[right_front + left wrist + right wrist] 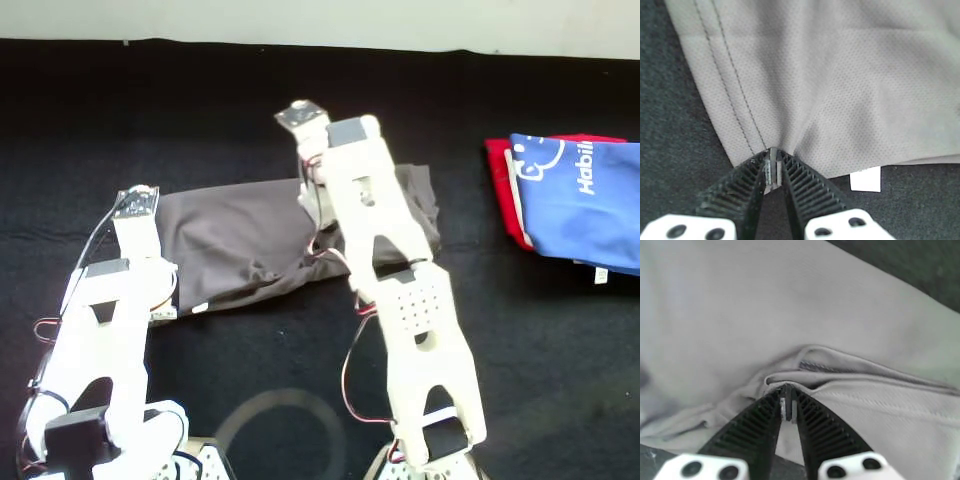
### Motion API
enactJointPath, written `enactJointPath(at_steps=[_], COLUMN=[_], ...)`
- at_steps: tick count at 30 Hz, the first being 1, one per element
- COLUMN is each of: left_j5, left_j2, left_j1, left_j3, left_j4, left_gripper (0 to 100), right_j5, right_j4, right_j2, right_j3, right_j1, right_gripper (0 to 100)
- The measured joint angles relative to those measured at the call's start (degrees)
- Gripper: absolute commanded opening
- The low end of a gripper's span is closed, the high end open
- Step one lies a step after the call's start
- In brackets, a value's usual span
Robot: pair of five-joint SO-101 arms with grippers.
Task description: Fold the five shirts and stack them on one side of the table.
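You have at least four shirts on the table: one grey shirt and, well apart from the grey shirt, one blue shirt lying over one pale shirt and one red shirt. You have two tools: the left tool and the right tool. One white tag shows at the grey shirt's edge.

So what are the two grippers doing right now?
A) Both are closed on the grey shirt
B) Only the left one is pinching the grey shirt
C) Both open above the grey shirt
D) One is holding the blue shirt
A: the left gripper is shut on the stitched hem edge of the grey shirt, and the right gripper is shut on a raised fold of the same shirt.
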Motion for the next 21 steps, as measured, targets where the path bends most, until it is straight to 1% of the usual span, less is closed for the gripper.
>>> enactJointPath(at_steps=[3, 9, 15, 18, 21], left_j5=[0.0, 0.0, 0.2, 0.4, 0.4], left_j2=[0.0, 0.0, 0.4, 0.6, 0.6], left_j1=[0.0, 0.0, 0.0, -0.1, -0.2], left_j3=[0.0, 0.0, -0.9, -3.9, -9.8], left_j4=[0.0, 0.0, 0.4, 3.9, 10.0], left_gripper=[1, 1, 1, 1, 1], right_j5=[0.0, 0.0, 0.0, 0.0, 0.0], right_j4=[-0.8, -2.4, 5.0, 6.2, 6.7], right_j2=[0.2, 0.2, -1.5, -4.4, -7.5], right_j3=[0.0, -0.6, -10.6, -13.8, -14.2], right_j1=[-1.3, -1.4, 1.1, 3.3, 4.4], right_gripper=[0.7, 0.7, 0.7, 1.3, 1.3])
